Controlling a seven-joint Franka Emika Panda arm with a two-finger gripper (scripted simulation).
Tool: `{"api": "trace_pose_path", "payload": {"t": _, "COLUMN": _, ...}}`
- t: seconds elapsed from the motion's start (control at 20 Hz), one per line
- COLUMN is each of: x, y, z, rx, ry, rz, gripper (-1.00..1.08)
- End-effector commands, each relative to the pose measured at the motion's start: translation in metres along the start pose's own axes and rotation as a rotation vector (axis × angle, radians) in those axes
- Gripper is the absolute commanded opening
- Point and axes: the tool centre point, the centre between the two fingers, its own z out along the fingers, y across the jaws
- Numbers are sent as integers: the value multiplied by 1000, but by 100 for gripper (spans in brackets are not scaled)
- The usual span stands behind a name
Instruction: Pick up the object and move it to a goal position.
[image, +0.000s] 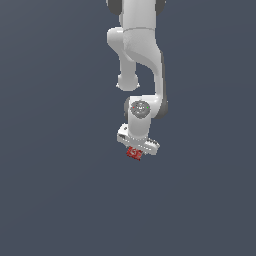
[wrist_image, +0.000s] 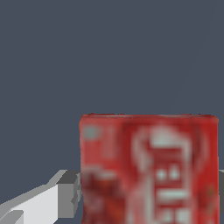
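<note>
We've got the box (image: 134, 153) clamped in the claw (image: 135, 150), so pickup looks done. Goal spot isn't visible anywhere, so the carry is what's left, we reckon.

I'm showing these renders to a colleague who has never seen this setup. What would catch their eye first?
Probably the small flat red box with white lettering, which fills much of the wrist view against the plain dark grey-blue ground. In the exterior view the same box is a red speck under the white gripper of the white robot arm, which reaches down from the top centre. A grey finger sits beside the box in the wrist view.
</note>
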Motion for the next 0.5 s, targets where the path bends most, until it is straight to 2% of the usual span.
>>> {"api": "trace_pose_path", "payload": {"t": 0.0, "x": 1, "y": -1, "z": 2, "rx": 1, "ry": 1, "rz": 0, "gripper": 100}}
{"api": "trace_pose_path", "payload": {"t": 0.05, "x": 1, "y": -1, "z": 2, "rx": 1, "ry": 1, "rz": 0, "gripper": -100}}
{"api": "trace_pose_path", "payload": {"t": 0.45, "x": 1, "y": -1, "z": 2, "rx": 1, "ry": 1, "rz": 0, "gripper": -100}}
